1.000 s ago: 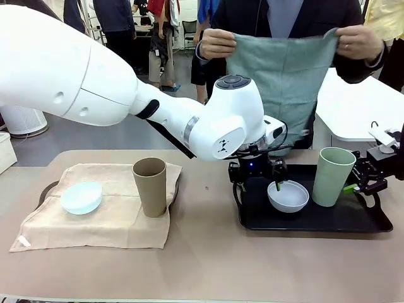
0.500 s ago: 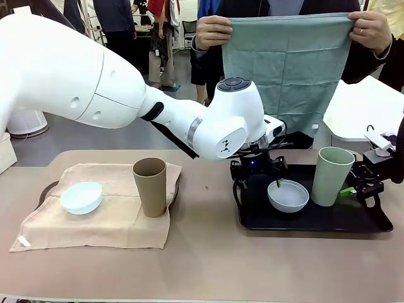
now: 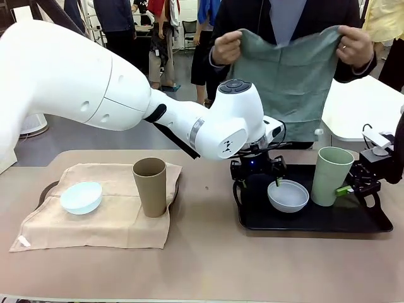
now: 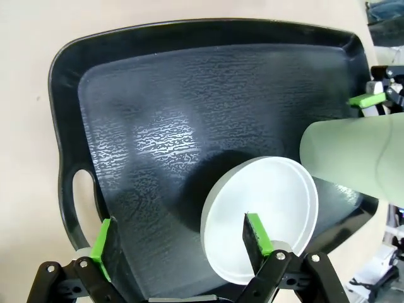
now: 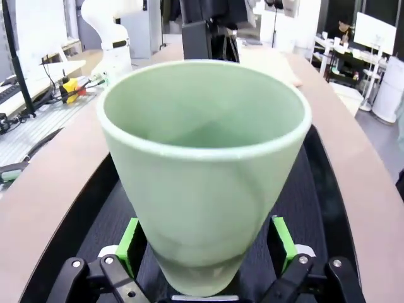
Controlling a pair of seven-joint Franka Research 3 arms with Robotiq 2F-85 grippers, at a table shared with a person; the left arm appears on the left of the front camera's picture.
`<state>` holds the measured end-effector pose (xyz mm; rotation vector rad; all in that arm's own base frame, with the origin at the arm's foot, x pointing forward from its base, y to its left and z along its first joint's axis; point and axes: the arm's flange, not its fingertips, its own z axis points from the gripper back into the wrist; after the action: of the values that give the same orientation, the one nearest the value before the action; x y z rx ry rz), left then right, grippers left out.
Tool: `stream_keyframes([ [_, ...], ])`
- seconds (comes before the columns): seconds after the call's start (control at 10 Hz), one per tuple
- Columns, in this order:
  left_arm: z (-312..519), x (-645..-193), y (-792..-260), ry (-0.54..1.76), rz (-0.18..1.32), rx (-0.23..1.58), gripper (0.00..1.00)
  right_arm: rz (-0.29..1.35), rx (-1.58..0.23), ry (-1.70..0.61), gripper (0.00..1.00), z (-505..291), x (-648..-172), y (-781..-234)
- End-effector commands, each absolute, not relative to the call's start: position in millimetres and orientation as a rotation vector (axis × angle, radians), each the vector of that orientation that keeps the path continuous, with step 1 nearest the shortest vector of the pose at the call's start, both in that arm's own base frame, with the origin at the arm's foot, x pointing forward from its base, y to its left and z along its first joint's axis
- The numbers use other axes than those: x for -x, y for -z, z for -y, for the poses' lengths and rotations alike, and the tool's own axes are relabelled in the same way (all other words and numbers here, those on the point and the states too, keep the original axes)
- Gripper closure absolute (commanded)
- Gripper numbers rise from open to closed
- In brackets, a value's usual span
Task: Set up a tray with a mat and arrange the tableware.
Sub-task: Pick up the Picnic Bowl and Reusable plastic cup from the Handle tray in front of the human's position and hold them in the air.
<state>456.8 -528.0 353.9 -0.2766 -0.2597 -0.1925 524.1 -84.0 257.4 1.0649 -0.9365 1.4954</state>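
Note:
My left gripper [image 3: 257, 184] hangs open over the black tray [image 3: 315, 221], its jaws astride the left rim of the white bowl [image 3: 288, 196]. In the left wrist view one finger [image 4: 255, 233] sits over the bowl [image 4: 265, 214] and the other outside it. The pale green cup [image 3: 332, 175] stands upright on the same tray. My right gripper [image 3: 346, 189] is open around its lower part, with a pad [image 5: 129, 246] on either side of the cup [image 5: 202, 158]. A person across the table holds up a grey-green mat [image 3: 290, 69] in both hands.
At the table's left a beige mat [image 3: 113, 221] lies over a dark tray [image 3: 45, 189]. It carries a pale blue bowl [image 3: 81, 197] and an upright tan cup [image 3: 149, 187]. My left arm crosses the middle of the table. Bare tabletop lies in front.
The person raised the grey-green mat spread wide, then lowered it and drew the hands closer so it sags. My right gripper shifted slightly by the green cup. My left gripper moved slightly.

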Motion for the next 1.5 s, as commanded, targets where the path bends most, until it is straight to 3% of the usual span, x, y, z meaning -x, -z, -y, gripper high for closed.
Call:
stream_keyframes([
  [0.0, 537, -458, -351, 0.183, 0.256, 0.267, 0.00, 0.990, -1.070, -1.483, 0.00, 80, -511, -264],
  [0.8, 552, -452, -345, 0.203, 0.189, 0.331, 0.00, 0.979, -1.123, -1.512, 0.00, 86, -501, -276],
  [0.9, 552, -452, -344, 0.200, 0.183, 0.332, 0.40, 0.971, -1.134, -1.522, 0.00, 86, -500, -277],
  [1.0, 551, -453, -345, 0.196, 0.173, 0.327, 0.12, 0.965, -1.141, -1.528, 0.00, 84, -500, -278],
  [1.4, 547, -456, -345, 0.189, 0.163, 0.328, 0.12, 0.914, -1.122, -1.518, 0.00, 76, -504, -280],
])
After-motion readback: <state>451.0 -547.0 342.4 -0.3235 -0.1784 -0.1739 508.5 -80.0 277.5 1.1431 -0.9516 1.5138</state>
